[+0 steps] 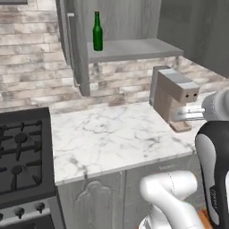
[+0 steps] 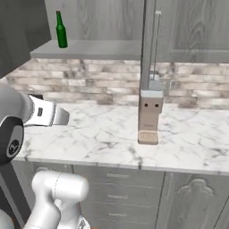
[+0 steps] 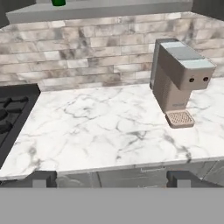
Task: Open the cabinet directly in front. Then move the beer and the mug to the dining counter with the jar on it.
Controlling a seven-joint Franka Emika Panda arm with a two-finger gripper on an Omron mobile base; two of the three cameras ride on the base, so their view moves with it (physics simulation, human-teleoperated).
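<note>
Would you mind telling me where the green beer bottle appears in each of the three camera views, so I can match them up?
Left base view: the beer stands upper centre-left, on the open cabinet's shelf.
Right base view: upper left, at the same shelf's left end.
Hand view: just its base shows at the top edge, left of centre.
Shared landmark: the beige coffee machine on the marble worktop.

You have the cabinet [image 1: 125, 27] open above the bench [image 1: 112, 134], with the beer [image 1: 97, 31] standing upright on its shelf [image 1: 134, 48] near the left end, one door [image 1: 74, 44] swung out to the bottle's left and the other door [image 2: 150, 44] edge-on to its right. On the bench below, the coffee machine [image 1: 174, 96] sits toward the right against the brick wall [image 1: 31, 67]. The stove [image 1: 22, 156] adjoins the bench on the left, and the base cabinets [image 2: 134, 197] run under the bench's front edge.
</note>
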